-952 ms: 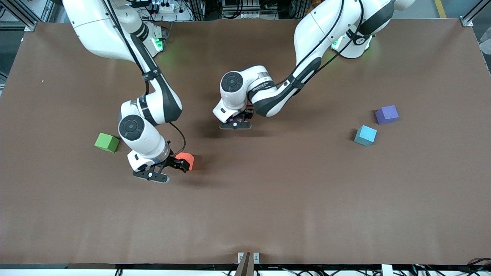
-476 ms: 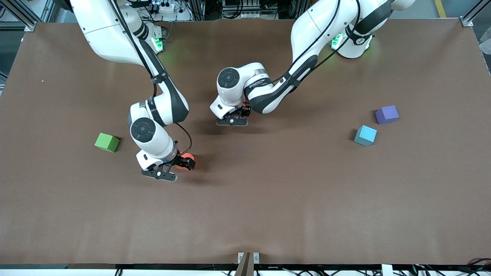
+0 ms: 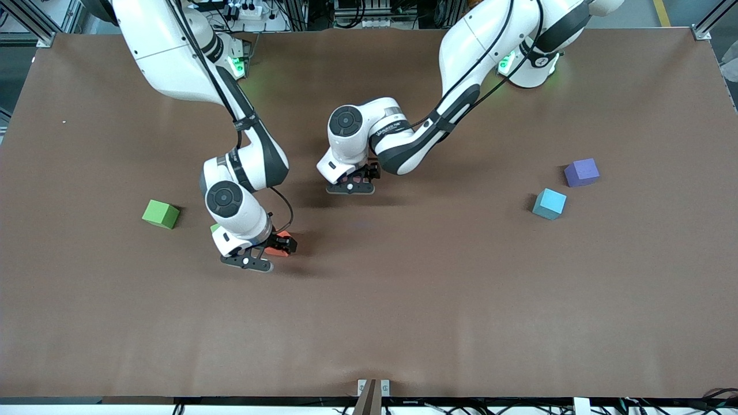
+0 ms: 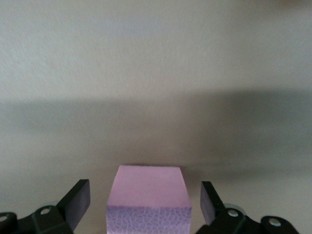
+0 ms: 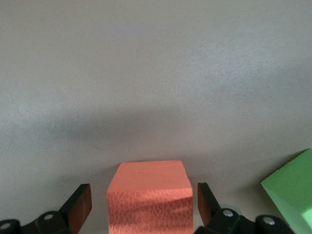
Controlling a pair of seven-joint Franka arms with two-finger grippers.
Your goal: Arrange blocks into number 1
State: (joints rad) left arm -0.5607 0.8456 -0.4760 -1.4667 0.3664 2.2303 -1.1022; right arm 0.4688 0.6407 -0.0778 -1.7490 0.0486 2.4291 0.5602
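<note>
Front view is showing the brown table [image 3: 461, 300] lying under both arms, which are reaching in from the bases along its far edge. Right arm is bending down toward its own end of the table, and the right gripper [image 3: 271, 253] is sitting low around the orange block [image 3: 281, 244]; in the right wrist view its fingers [image 5: 78, 204] are standing apart on either side of that block [image 5: 148, 195] with gaps showing, so nothing is being squeezed. Left arm is stretching to the middle of the table, and the left gripper [image 3: 353, 183] is hanging low there, released: the left wrist view is showing the pink block [image 4: 148, 197] resting on the table between spread fingers [image 4: 77, 201] that are not touching it. One green block [image 3: 161, 214] is lying near the right arm's end, and a second green block [image 5: 292, 187] is sitting just beside the orange one. Toward the left arm's end, the blue block [image 3: 549, 203] is lying near the purple block [image 3: 582, 172], slightly nearer the front camera than it.
</note>
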